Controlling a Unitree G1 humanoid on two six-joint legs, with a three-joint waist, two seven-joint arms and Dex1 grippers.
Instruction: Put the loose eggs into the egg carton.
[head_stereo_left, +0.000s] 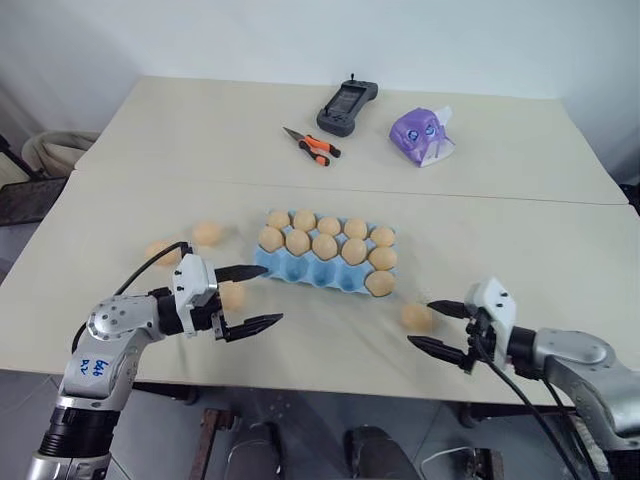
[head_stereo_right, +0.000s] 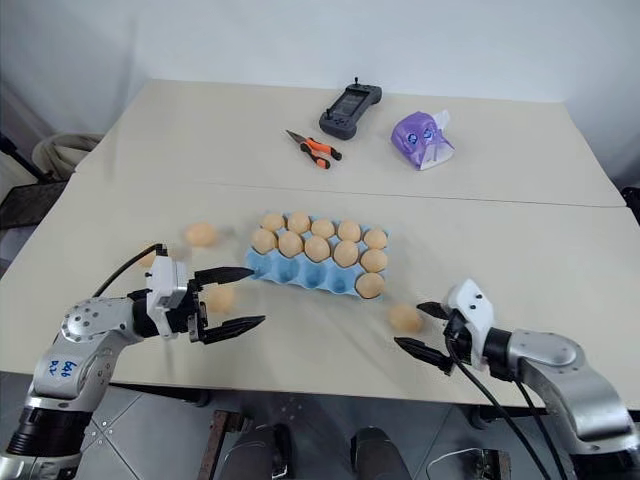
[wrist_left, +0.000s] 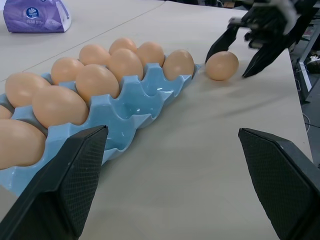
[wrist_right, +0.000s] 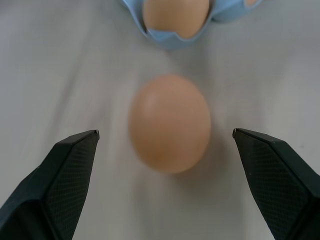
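Note:
The light-blue egg carton (head_stereo_left: 315, 273) lies mid-table with several eggs in its back rows and right end; its front cups are bare. One loose egg (head_stereo_left: 417, 317) rests right of the carton. My right gripper (head_stereo_left: 420, 323) is open, its fingers on either side of that egg (wrist_right: 170, 122) without touching it. Three more loose eggs lie left of the carton: one (head_stereo_left: 206, 233) near its far corner, one (head_stereo_left: 158, 250) further left, one (head_stereo_left: 232, 295) partly behind my left gripper (head_stereo_left: 275, 293). The left gripper is open, empty and level, near the carton's front left corner.
On the far table lie orange-handled pliers (head_stereo_left: 312, 145), a black handheld controller (head_stereo_left: 347, 107) and a purple tissue pack (head_stereo_left: 422, 136). A seam between the two tables runs just behind the carton. The table's front edge is close under both grippers.

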